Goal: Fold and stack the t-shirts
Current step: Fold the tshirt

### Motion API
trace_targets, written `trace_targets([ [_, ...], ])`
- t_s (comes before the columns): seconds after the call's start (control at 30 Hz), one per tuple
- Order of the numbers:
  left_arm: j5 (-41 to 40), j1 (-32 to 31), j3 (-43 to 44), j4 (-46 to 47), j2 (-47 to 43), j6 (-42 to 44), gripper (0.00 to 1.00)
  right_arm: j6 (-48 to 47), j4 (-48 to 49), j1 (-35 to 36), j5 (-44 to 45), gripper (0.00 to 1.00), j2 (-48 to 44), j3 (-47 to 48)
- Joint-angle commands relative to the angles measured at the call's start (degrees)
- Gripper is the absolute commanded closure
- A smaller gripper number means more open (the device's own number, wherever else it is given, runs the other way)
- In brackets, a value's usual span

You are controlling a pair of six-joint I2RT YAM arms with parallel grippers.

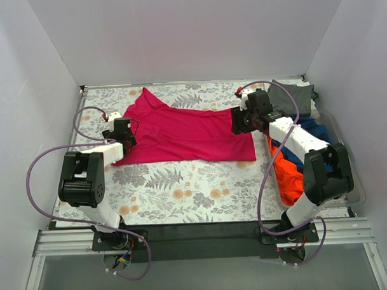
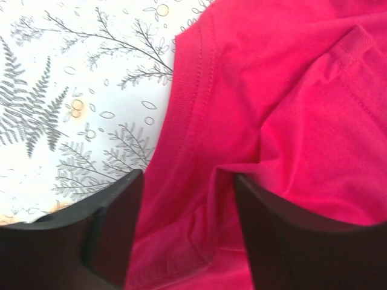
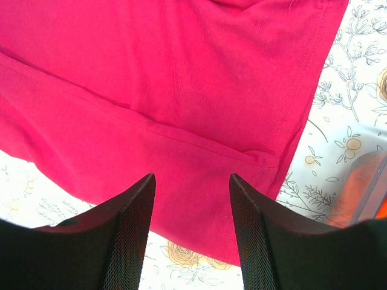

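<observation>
Left gripper (image 2: 187, 181) and right gripper (image 3: 192, 179) both gape wide over the magenta-pink t-shirt (image 1: 180, 136), seemingly ungripped.

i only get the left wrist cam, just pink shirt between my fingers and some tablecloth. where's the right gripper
Observer: The right gripper is open over the opposite end of the pink shirt, well above the cloth.
Operator: is the shirt laid out or bunched
Observer: Mostly spread out across the tablecloth, with one part pointing toward the far left corner.
Operator: where are the other shirts
Observer: Heaped along the right edge: the orange shirt nearest, the navy shirt behind it, and the grey shirt at the back. The right arm partly hides them.
</observation>
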Motion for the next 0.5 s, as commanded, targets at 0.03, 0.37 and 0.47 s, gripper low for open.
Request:
trace_targets([
  [0.03,-4.3,0.3,2.5,0.5,-1.8,0.8,0.35,-0.6,1.1,0.0,-0.1,0.52,-1.1,-0.2],
  [0.37,-2.7,-0.5,3.2,1.0,-8.0,-2.7,0.28,0.2,1.0,0.1,1.8,0.52,-0.6,-1.6],
  [0.47,-1.2,-3.5,3.3,1.8,-11.2,-2.8,0.28,0.5,1.0,0.1,1.0,0.52,0.0,-2.3],
])
